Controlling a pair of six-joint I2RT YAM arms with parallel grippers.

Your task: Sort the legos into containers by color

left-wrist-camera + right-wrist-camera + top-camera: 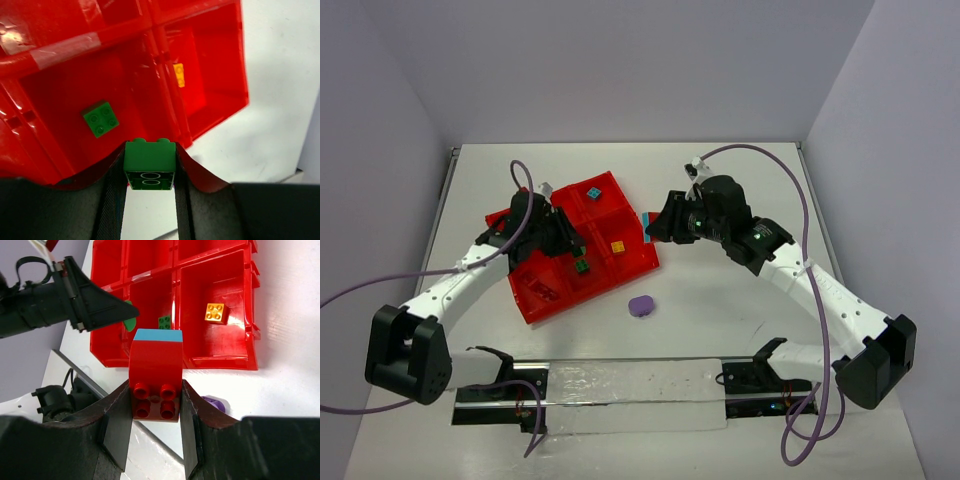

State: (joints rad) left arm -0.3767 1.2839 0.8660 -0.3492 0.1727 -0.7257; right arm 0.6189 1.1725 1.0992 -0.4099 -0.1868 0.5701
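Observation:
The red tray (542, 292) lies left of centre, with six compartments. My left gripper (150, 155) is shut on a green brick (150, 163) and holds it above the tray's near middle compartment, where another green brick (101, 119) lies. A yellow brick (178, 75) lies in the compartment beside it. A teal brick (593, 191) sits in a far compartment. My right gripper (156, 390) is shut on a long red brick (155, 374) with a teal far end, held just off the tray's right edge (655, 228).
A purple piece (642, 305) lies on the white table in front of the tray, and it also shows in the right wrist view (216, 403). The left gripper (100, 307) reaches over the tray. A plastic-covered bar (630, 390) runs along the near edge.

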